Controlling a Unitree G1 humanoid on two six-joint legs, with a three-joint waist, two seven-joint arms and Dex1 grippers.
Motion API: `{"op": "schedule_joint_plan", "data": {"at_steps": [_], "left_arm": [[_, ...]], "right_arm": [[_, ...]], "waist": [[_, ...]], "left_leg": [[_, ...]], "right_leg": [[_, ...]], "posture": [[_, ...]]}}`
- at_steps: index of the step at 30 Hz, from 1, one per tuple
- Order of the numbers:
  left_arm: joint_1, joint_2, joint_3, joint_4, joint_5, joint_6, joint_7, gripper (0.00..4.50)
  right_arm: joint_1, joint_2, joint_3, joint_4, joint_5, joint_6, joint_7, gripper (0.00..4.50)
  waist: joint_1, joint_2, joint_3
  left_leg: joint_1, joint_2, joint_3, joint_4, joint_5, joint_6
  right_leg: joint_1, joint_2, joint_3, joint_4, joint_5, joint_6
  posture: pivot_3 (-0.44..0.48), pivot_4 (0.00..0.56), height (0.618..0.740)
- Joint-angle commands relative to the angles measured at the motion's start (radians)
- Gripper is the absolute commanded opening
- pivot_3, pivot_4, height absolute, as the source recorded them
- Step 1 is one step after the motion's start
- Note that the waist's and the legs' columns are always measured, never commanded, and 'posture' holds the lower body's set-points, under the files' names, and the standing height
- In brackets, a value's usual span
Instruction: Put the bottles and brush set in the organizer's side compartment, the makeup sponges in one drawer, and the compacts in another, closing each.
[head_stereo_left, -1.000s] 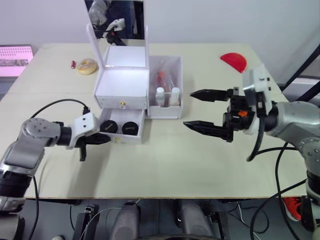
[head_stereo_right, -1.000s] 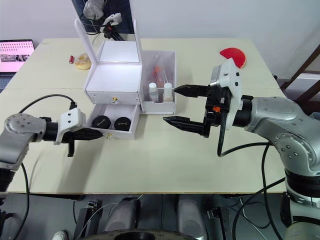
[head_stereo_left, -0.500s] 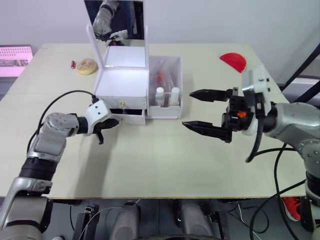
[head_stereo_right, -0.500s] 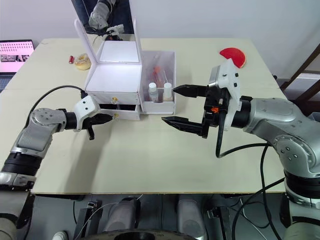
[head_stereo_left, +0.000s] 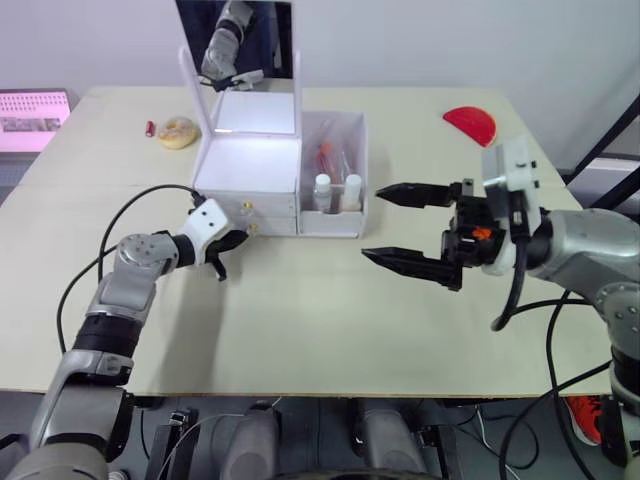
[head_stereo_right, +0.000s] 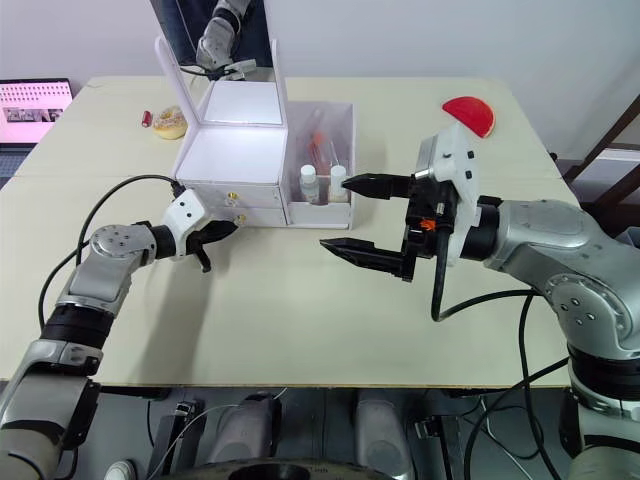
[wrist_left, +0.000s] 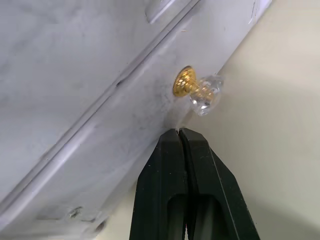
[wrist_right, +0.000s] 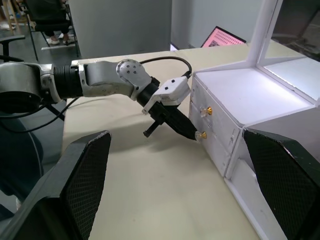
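Observation:
The white organizer (head_stereo_left: 249, 168) stands at the table's back middle with both gold-knobbed drawers pushed in. My left gripper (head_stereo_left: 239, 237) is shut, its tips touching the lower drawer's front just beside the gold knob (wrist_left: 188, 82). In the side compartment (head_stereo_left: 343, 222) two white-capped bottles (head_stereo_left: 322, 190) stand at the front, and the brush set (head_stereo_left: 325, 152) leans behind them. My right gripper (head_stereo_left: 372, 224) hangs wide open and empty to the right of the organizer, above the table. The compacts and the makeup sponges are hidden.
A red half-round case (head_stereo_left: 469, 123) lies at the back right. A yellowish disc (head_stereo_left: 177, 131) and a small red item (head_stereo_left: 149, 128) sit at the back left, near a pink-screened laptop (head_stereo_left: 30, 108). The tall mirror (head_stereo_left: 235, 40) rises behind the drawers.
The lower drawer stood open with two black-lidded compacts in it. My left gripper pushed it in, and it is now shut. The right arm has barely moved.

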Motion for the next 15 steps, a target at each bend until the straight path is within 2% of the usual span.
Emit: {"op": "schedule_joint_plan", "data": {"at_steps": [1, 9, 15], "left_arm": [[0.007, 0.013, 0.040, -0.047, -0.025, 0.006, 0.006, 0.05], [0.138, 0.150, 0.162, -0.293, -0.170, 0.175, -0.100, 0.05], [0.351, 0.336, 0.434, -0.515, -0.409, 0.377, -0.256, 0.05]], "right_arm": [[-0.004, -0.007, -0.025, -0.018, 0.014, -0.007, 0.000, 4.50], [0.037, -0.052, -0.073, 0.027, -0.017, -0.025, 0.042, 4.50], [0.135, -0.095, -0.170, 0.077, -0.046, -0.039, 0.079, 4.50]], "waist": [[0.000, 0.000, 0.000], [-0.005, 0.000, 0.000], [-0.005, 0.000, 0.000]], "left_leg": [[0.000, 0.000, 0.000, 0.000, 0.000, 0.000], [0.000, 0.000, 0.000, -0.001, 0.000, 0.000], [-0.001, 0.000, 0.000, -0.001, 0.000, 0.000]], "right_leg": [[0.000, 0.000, 0.000, 0.000, 0.000, 0.000], [-0.001, 0.000, 0.000, 0.000, -0.001, -0.002], [-0.001, 0.000, 0.000, -0.002, -0.002, -0.002]], "posture": [[0.000, 0.150, 0.739], [0.000, 0.150, 0.739], [0.000, 0.150, 0.739]]}}
